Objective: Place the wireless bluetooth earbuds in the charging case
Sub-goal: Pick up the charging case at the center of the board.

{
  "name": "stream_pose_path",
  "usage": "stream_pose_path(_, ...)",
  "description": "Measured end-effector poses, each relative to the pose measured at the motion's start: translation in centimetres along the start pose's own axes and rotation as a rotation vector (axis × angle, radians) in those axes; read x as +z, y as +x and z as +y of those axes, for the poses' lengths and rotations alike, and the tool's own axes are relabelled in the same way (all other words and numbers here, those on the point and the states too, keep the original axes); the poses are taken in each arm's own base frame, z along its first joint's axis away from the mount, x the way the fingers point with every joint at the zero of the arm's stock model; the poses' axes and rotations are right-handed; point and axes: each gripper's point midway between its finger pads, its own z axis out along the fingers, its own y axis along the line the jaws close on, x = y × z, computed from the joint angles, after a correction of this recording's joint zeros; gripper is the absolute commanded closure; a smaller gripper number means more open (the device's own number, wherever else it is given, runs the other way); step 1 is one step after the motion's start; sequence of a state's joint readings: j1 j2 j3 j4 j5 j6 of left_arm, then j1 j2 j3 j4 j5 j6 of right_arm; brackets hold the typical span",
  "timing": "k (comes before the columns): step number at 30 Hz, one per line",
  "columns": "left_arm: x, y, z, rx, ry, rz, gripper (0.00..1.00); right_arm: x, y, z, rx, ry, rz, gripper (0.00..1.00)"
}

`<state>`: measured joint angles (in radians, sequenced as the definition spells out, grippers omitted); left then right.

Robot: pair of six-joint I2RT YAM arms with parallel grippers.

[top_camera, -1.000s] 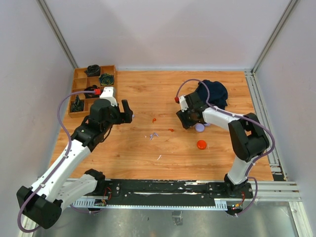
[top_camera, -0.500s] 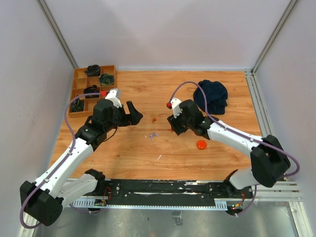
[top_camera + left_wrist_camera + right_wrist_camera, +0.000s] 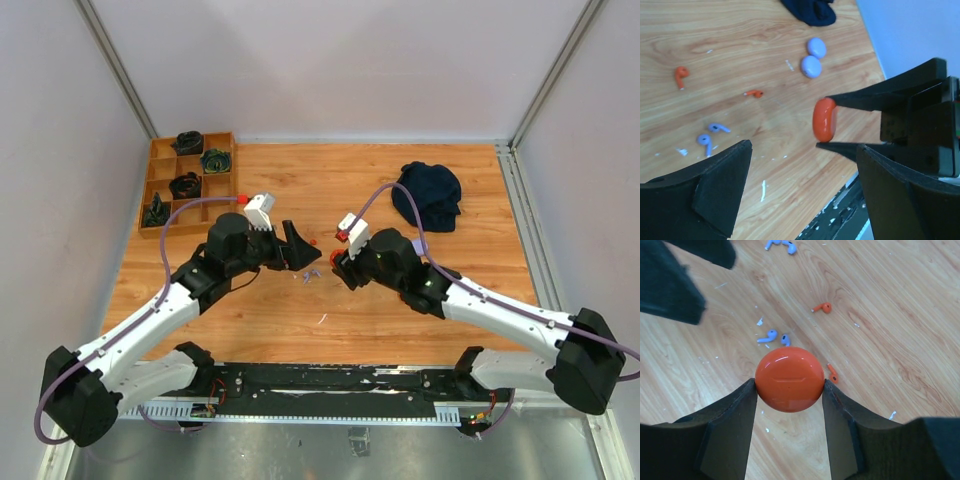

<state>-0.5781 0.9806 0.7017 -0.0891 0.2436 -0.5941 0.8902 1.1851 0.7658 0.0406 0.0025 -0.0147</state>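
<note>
Our right gripper (image 3: 789, 386) clamps the orange case (image 3: 789, 375); its rounded rim may squirt toward twelve o'clock. Left gripper (image 3: 802, 146) gapes.

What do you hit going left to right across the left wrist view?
Orange-red earbud → lilac earbud pair → second orange-red earbud → orange-red charging case, pinched in the right end effector. Lilac pucks and dark cloth are left out because they overlap the case's column.
</note>
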Motion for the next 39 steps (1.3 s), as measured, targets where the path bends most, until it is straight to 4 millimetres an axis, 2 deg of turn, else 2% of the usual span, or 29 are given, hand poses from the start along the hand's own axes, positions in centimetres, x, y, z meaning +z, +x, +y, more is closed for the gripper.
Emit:
stream_pose_path(5,0.5,0.4,-2.0,-0.007,0.080,-0.015,0.10,-0.7,-1.1,1.5,-0.019,-0.024,-0.073,0.58)
stream_pose_path(10,1.4,1.4,-3.2,-0.007,0.124,0.007,0.16,-1.1,-2.1,1.9,-0.022,-0.028,-0.132,0.59)
stream_pose_path(17,1.8,2.4,-3.6,-0.009,0.153,0.020,0.33,-1.5,-2.5,1.9,-0.018,-0.022,-0.176,0.59)
stream_pose_path(23,2.1,2.3,-4.1,-0.001,0.177,0.013,0.45,-1.7,-3.1,2.8,-0.025,-0.043,-0.205,0.58)
stream_pose_path(30,2.3,2.6,-4.6,0.008,0.202,0.020,0.70,-1.7,-3.3,2.9,-0.025,-0.050,-0.216,0.58)
stream_pose_path(33,2.3,2.6,-4.8,0.017,0.211,0.020,0.82,-1.7,-3.3,2.9,-0.025,-0.050,-0.215,0.53)
stream_pose_path(39,2.2,2.5,-4.6,0.074,0.194,0.021,0.85,-1.8,-3.2,3.3,-0.039,-0.075,-0.218,0.35)
